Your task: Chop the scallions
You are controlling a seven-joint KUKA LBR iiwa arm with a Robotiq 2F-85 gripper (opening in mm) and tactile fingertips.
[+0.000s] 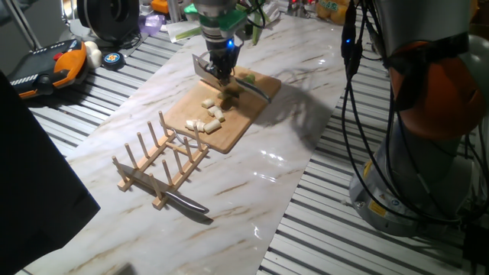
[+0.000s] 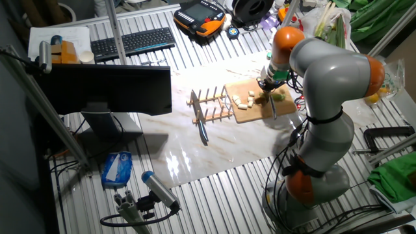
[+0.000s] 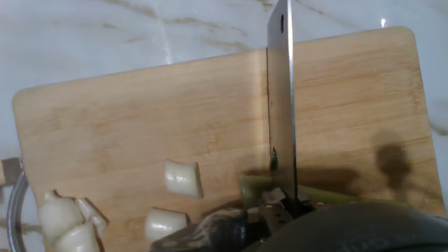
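A wooden cutting board (image 1: 237,122) (image 2: 255,114) (image 3: 126,119) lies on the marble table. My gripper (image 1: 222,75) (image 2: 267,86) (image 3: 281,207) is shut on the handle of a knife (image 3: 281,98), whose blade stands edge-down on the board. Under the blade lies the pale-green scallion stalk (image 3: 256,187) (image 1: 247,77), crossing it. Several cut white scallion pieces (image 1: 209,116) (image 2: 244,101) (image 3: 182,178) sit on the board's near-left part. The hand hides part of the stalk.
A wooden peg rack (image 1: 163,159) (image 2: 209,106) stands beside the board. A second knife (image 1: 186,204) (image 2: 203,130) rests in the rack. Clutter, a keyboard (image 2: 133,42) and a monitor (image 2: 107,88) surround the table on the slatted surface.
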